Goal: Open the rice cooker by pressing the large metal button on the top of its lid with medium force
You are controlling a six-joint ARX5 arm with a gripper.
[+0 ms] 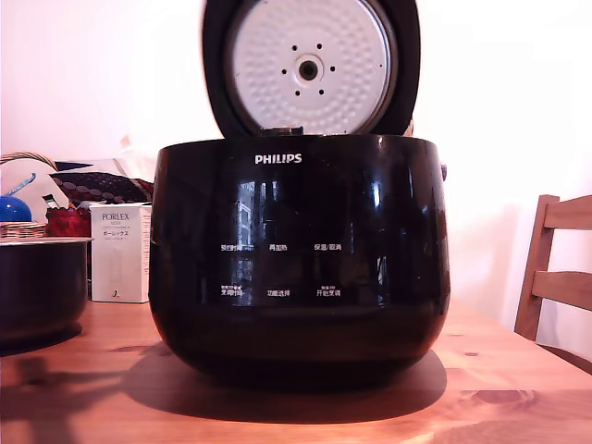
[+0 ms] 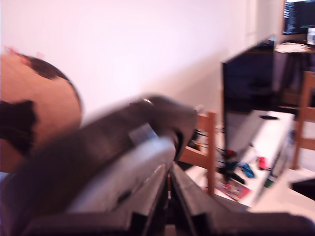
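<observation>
The rice cooker (image 1: 299,259) stands on the table (image 1: 499,388), its lid (image 1: 310,67) raised upright behind the body. At the exterior view's left sit a pot (image 1: 42,287) and, behind it, a box (image 1: 120,252); a chair (image 1: 555,273) stands at the right.

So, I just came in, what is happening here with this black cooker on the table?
The rice cooker stands on a wooden table with the lid already swung up, so its silver dimpled underside faces the exterior view. Nothing is touching the cooker in that view, and no arm appears there. The wrist view is blurred: the gripper has its jaws close together with nothing between them, and it looks past the cooker's raised lid, out at the room. A smaller dark pot and a white box stand at the exterior view's left.
</observation>
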